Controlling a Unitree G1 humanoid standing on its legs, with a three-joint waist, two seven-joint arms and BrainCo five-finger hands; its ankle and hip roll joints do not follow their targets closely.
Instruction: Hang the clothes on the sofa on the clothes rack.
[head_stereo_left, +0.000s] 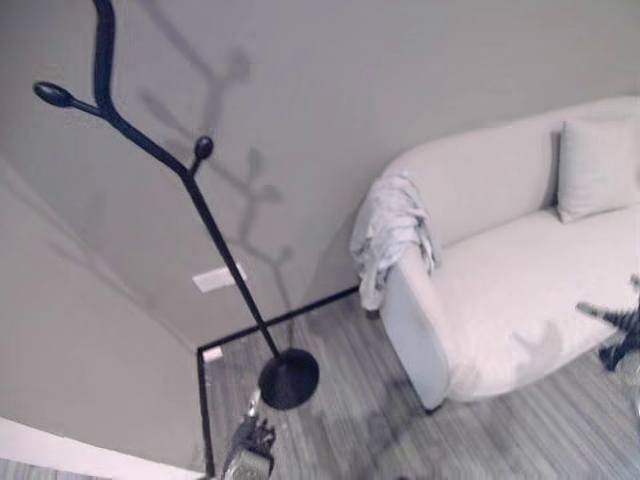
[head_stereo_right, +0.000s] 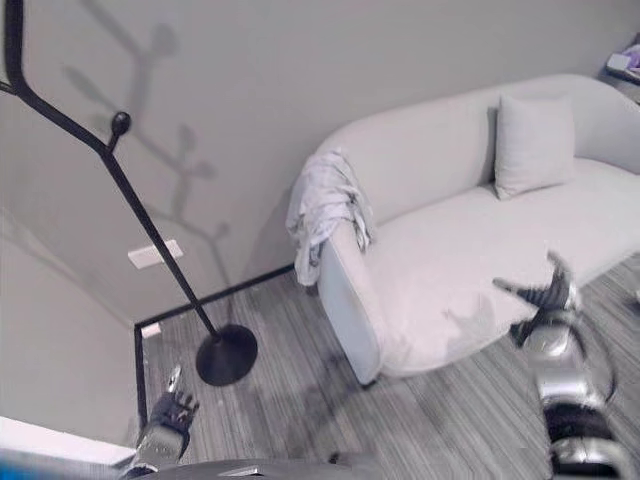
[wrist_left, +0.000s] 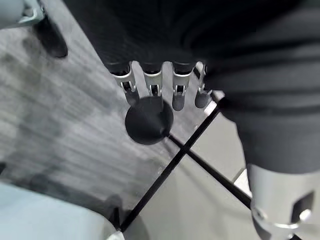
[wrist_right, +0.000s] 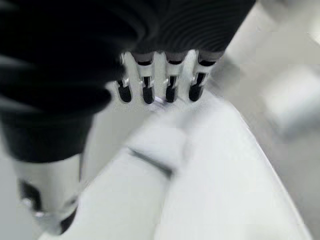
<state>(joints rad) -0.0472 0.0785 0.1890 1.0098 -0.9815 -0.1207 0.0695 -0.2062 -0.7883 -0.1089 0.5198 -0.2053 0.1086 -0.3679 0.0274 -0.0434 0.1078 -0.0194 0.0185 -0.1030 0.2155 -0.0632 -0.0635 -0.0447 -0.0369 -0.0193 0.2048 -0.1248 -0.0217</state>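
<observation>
Right eye view gives me both hands, left hand (head_stereo_right: 172, 411) and right hand (head_stereo_right: 545, 297), loose-fingered and empty, garment (head_stereo_right: 325, 208) draped on the sofa (head_stereo_right: 470, 250) arm, rack (head_stereo_right: 150, 235) nearby.

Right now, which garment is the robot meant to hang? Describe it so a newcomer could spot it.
Find the pale sofa against the grey wall. On its armrest nearest the black clothes rack a light grey garment hangs crumpled. Unlike the square cushion further along, it is wrinkled and drapes down the side.

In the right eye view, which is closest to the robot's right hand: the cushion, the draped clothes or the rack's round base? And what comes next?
From the right hand:
1. Cushion, up on the sofa back, nearest.
2. Clothes, draped over the sofa's arm, farther left.
3. Rack base, on the floor by the wall, farthest.
</observation>
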